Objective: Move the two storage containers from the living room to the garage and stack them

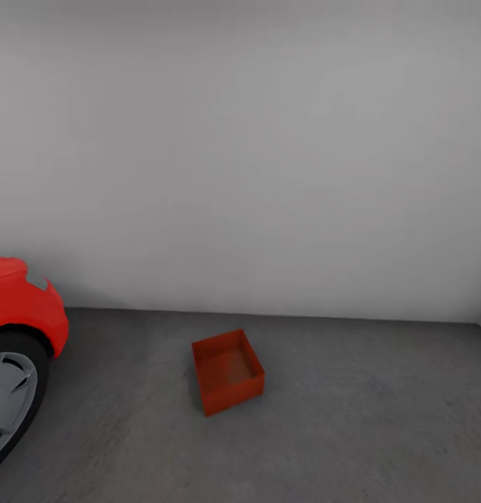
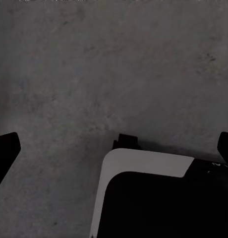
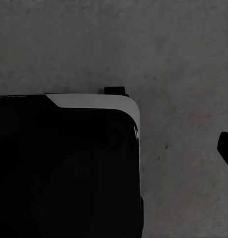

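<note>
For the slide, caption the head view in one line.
One red-orange storage container sits open and empty on the grey garage floor, near the white wall, right of the red car.

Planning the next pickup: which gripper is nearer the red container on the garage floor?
Cannot tell. The container sits ahead, near the head view's middle; the left gripper and the right gripper's fingertip each hang over concrete floor beside the robot's base, both short of it.

No readable text, label or sign anywhere.
</note>
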`<state>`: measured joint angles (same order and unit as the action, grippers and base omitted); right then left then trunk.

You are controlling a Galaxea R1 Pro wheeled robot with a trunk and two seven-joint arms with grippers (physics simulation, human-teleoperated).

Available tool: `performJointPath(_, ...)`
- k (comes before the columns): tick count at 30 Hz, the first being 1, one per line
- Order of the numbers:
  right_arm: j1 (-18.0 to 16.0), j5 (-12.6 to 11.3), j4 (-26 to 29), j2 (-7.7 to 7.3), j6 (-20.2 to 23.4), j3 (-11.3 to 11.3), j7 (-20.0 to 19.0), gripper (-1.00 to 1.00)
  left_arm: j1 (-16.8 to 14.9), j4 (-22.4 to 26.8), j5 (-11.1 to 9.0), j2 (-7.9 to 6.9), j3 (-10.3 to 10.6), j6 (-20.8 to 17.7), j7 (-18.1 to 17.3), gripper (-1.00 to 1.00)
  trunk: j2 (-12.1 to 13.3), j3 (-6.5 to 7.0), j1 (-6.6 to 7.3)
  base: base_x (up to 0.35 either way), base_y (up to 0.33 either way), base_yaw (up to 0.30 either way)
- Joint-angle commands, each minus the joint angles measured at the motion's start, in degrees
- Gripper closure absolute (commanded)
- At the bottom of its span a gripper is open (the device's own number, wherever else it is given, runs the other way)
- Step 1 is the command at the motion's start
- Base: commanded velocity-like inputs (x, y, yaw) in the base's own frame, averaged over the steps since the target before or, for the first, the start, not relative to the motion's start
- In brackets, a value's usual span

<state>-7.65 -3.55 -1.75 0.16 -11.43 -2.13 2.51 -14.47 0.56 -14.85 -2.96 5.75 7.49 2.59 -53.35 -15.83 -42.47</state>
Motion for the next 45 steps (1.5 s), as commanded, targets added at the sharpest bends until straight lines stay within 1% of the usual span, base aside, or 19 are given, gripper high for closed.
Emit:
performJointPath(1,-0.08,-0.41,-0.19,0.03,-0.34,-0.24,0.11,-1.00,-0.04,-0.03,-0.44,0.00,0.49,0.16,0.14,-1.00,-0.05,-0.04,-0.01,0.000,0.000,0.000)
performJointPath(6,-0.08,-0.75,-0.17,0.08,-0.34,-0.24,0.20,-1.00,-0.04,-0.03,-0.44,0.01,0.49,0.16,0.14,-1.00,-0.05,0.02,-0.01,0.000,0.000,-0.006)
performJointPath(11,-0.08,-0.77,-0.18,0.07,-0.50,-0.23,0.17,-1.00,-0.04,-0.03,-0.44,0.02,0.50,0.16,0.14,-1.00,-0.05,0.03,-0.01,0.000,0.000,-0.176)
performJointPath(45,-0.08,-0.21,-0.14,0.09,-0.59,-0.24,0.13,-1.00,-0.04,-0.03,-0.44,0.01,0.52,0.16,0.14,-1.00,-0.05,0.04,-0.01,0.000,0.000,-0.291)
